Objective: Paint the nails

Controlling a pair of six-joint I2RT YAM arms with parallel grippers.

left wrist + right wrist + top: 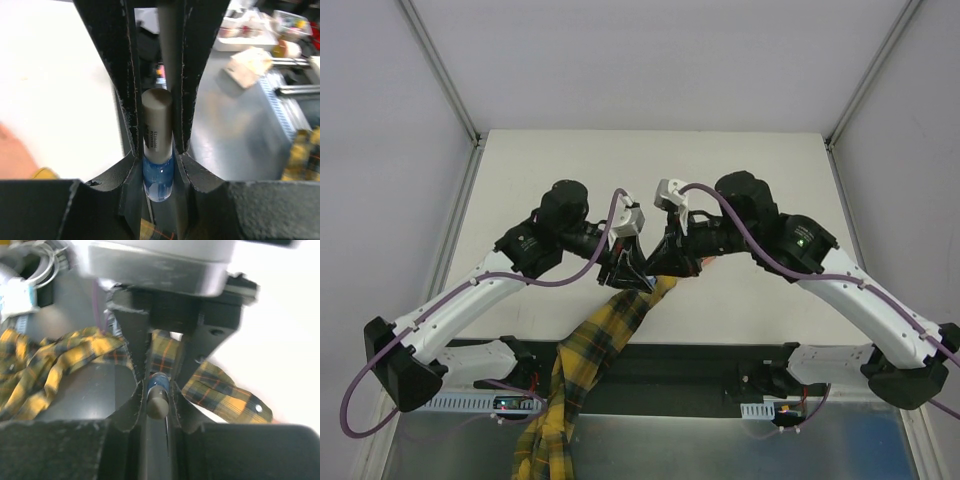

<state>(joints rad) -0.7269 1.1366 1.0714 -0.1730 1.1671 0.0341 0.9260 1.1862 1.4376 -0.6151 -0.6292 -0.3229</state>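
At left, the left hand, black and hard-edged, was clamped tight on a small round bottle of blue glass with blue polish inside. The bottle was topped by a tall matte grey cylindrical cap. A soft yellow plaid fabric sleeve ran up the smooth off-white worktop to the middle. There the right hand had its fingers closed in against that cap's sides. The nails lay somewhere at the sleeve's end beneath both hands; we could not make them out, only a peach blur.
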